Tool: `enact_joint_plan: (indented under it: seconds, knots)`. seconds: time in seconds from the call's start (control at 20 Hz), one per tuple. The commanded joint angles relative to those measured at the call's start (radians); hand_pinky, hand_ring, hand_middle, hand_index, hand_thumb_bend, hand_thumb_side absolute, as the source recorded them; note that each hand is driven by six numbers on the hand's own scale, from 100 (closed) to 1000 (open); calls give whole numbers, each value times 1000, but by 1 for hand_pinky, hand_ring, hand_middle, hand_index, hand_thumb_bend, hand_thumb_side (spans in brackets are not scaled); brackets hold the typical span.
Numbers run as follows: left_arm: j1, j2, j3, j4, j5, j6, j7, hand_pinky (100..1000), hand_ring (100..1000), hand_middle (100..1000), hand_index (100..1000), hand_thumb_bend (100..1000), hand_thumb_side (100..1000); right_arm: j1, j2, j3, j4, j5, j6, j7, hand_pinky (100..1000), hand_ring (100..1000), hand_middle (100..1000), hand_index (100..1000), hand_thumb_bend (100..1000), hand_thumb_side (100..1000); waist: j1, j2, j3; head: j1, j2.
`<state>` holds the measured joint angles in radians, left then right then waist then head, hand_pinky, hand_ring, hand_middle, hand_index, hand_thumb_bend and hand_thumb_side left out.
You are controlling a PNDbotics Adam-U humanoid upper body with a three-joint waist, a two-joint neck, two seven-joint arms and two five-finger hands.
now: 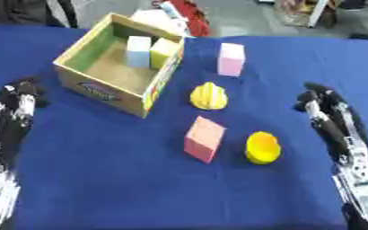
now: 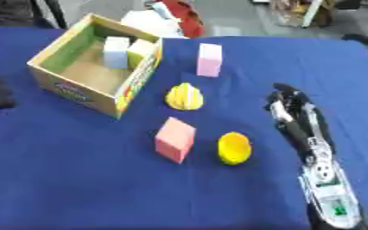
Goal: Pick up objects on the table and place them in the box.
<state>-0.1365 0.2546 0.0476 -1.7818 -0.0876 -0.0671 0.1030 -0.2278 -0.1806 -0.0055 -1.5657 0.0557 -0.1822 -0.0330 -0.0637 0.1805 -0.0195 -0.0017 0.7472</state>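
Observation:
An open cardboard box (image 1: 81,77) stands at the upper left of the blue table; a pale blue block (image 1: 138,51) and a yellow block (image 1: 163,52) stand inside it at the far end. On the cloth lie a light pink block (image 1: 231,59), a yellow ridged object (image 1: 209,96), a salmon pink cube (image 1: 204,139) and a round yellow object (image 1: 262,148). My left hand (image 1: 18,99) rests at the left edge, fingers up, holding nothing. My right hand (image 1: 322,104) rests at the right, fingers relaxed, clear of the round yellow object.
The blue cloth (image 1: 101,179) covers the whole table. Beyond the far edge, behind the box, sit white and red things (image 1: 175,15) on the floor. Bare cloth spreads across the near end between my arms.

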Motion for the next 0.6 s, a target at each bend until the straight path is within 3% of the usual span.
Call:
enact_joint_plan:
  seconds: [0.05, 0.25, 0.6]
  knots:
    - [-6, 7, 10, -12, -1, -2, 2, 678, 578, 582, 773, 100, 712, -7, -19, -8, -9, 7, -3, 4, 707, 598, 602, 823, 100, 541, 13, -28, -1, 0, -2]
    - [-3, 8, 8, -11, -1, -2, 1, 678, 578, 582, 773, 100, 712, -13, -60, 2, -8, 23, -10, 36, 716, 608, 618, 856, 100, 519, 10, -31, 1, -3, 2]
    - [2, 11, 5, -8, -2, -3, -2, 678, 578, 582, 773, 100, 712, -47, -218, 58, -31, 139, -82, 227, 762, 702, 739, 945, 100, 563, 4, -41, 7, -6, 14]
